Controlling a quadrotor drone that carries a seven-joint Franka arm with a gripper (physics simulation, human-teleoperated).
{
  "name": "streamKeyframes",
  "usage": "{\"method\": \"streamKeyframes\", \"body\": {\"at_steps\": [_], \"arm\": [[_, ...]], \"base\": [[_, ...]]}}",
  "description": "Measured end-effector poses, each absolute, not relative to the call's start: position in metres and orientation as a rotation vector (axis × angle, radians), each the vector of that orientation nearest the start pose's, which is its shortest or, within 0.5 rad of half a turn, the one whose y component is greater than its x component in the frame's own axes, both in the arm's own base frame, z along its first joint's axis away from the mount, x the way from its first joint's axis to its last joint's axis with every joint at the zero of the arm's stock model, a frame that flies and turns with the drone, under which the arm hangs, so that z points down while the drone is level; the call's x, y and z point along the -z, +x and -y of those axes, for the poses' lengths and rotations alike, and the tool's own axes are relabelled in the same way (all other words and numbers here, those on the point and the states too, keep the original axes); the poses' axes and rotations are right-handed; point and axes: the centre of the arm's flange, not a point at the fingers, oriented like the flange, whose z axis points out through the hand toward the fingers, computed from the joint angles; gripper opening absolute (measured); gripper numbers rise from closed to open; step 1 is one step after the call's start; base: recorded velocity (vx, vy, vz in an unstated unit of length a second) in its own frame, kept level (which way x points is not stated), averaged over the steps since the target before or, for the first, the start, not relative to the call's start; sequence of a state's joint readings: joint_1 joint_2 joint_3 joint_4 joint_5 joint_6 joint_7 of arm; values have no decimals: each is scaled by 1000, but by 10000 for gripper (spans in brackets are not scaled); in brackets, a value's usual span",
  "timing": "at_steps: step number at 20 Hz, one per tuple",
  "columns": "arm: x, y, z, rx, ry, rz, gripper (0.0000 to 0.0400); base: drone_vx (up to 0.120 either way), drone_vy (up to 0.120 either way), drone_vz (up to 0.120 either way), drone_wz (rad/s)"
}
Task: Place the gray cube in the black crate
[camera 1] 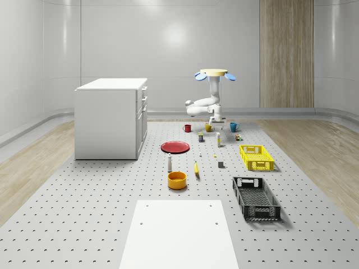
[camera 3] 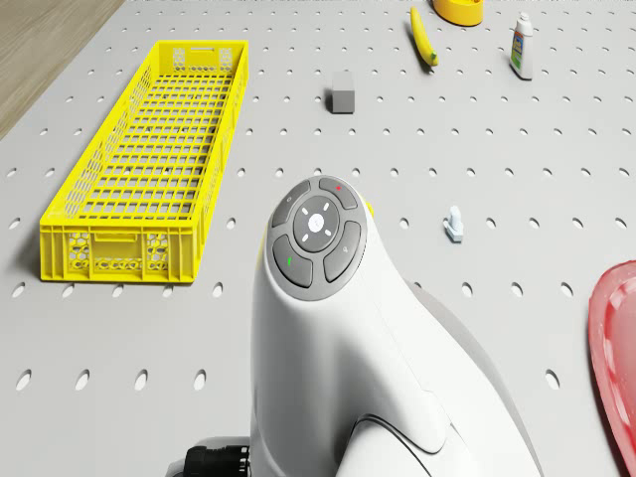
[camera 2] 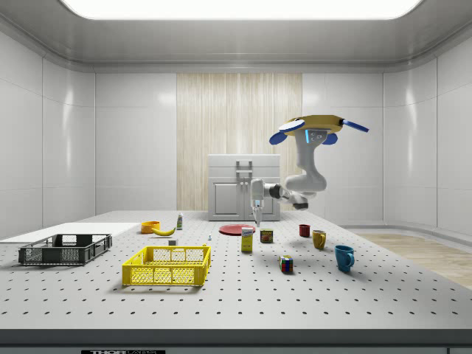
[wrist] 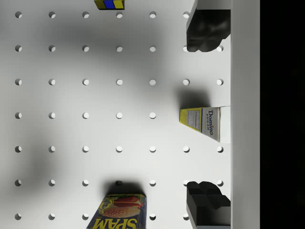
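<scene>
Item, table (camera 1: 84, 213): perforated, carrying everything I am working with. Item, drone (camera 1: 214, 74): I am hovering it over the far end of the table, above the mugs and tins, arm folded low beneath it. Item, black crate (camera 1: 256, 197): lying at the near right in the whole-scene view, empty, waiting as the destination. Item, yellow crate (camera 1: 256, 157): sitting just beyond it, not wanted. Item, gripper (wrist: 207, 114): pointing straight down with fingers (wrist: 205, 31) spread wide and holding nothing, hanging over a Domino box (wrist: 200, 123), a Spam tin (wrist: 119, 212) nearby. Item, gray cube (camera 3: 343, 96): resting alone on the table between banana (camera 3: 424, 37) and yellow crate, well apart from the gripper, so my judgement is the approach is only beginning.
</scene>
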State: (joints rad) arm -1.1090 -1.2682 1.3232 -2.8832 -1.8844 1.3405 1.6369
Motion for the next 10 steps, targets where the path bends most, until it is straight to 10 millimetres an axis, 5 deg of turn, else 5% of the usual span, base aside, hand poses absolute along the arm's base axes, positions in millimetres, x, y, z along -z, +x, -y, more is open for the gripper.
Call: {"method": "streamKeyframes", "body": {"at_steps": [2,5,10], "arm": [[-491,307,0,-785,1,2,400],[-491,307,0,-785,1,2,400],[-491,307,0,-785,1,2,400]], "base": [[120,0,0,0],[120,-120,0,0],[120,0,0,0]]}}
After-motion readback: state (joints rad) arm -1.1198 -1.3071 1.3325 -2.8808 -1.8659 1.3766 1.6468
